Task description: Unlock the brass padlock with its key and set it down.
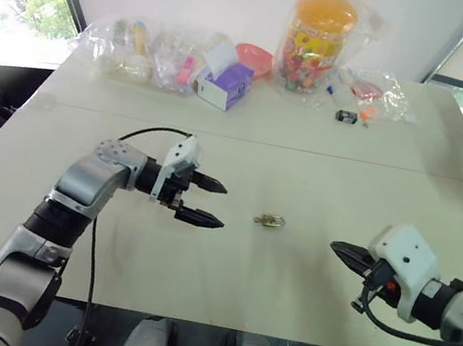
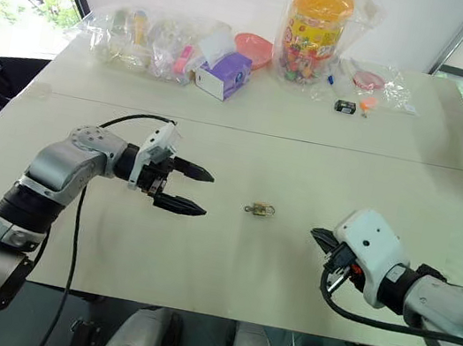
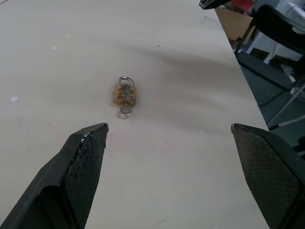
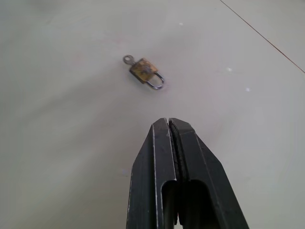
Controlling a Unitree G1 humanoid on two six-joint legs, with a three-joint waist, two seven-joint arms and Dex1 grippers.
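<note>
Head views: the brass padlock (image 1: pixel 270 221) lies flat on the pale tabletop (image 1: pixel 304 168), roughly midway between the two arms. The left tool (image 1: pixel 210 202) hangs to the padlock's left, apart from it, black fingers spread wide and pointing toward it, holding nothing. The right tool (image 1: pixel 340 249) sits to the padlock's right, also apart, its fingers pressed together into one point aimed at the lock and empty. Well beyond the padlock, along the far edge, stand an orange-lidded jar (image 1: pixel 316 40), a purple-and-white box (image 1: pixel 226 84), clear bags of small items (image 1: pixel 141 50) and a small black box (image 1: pixel 345 116).

Left wrist view: the padlock lies on bare tabletop ahead of the two spread fingers (image 3: pixel 78 174), touching neither. Its silvery shackle (image 3: pixel 126 80) looks seated in the body. The key (image 3: pixel 125 111) sticks out of the body's opposite end.

Right wrist view: the closed fingers (image 4: pixel 178 181) point at the padlock, which lies ahead of the tip with clear tabletop between. The key's ring end shows at the body's far side from the shackle.
</note>
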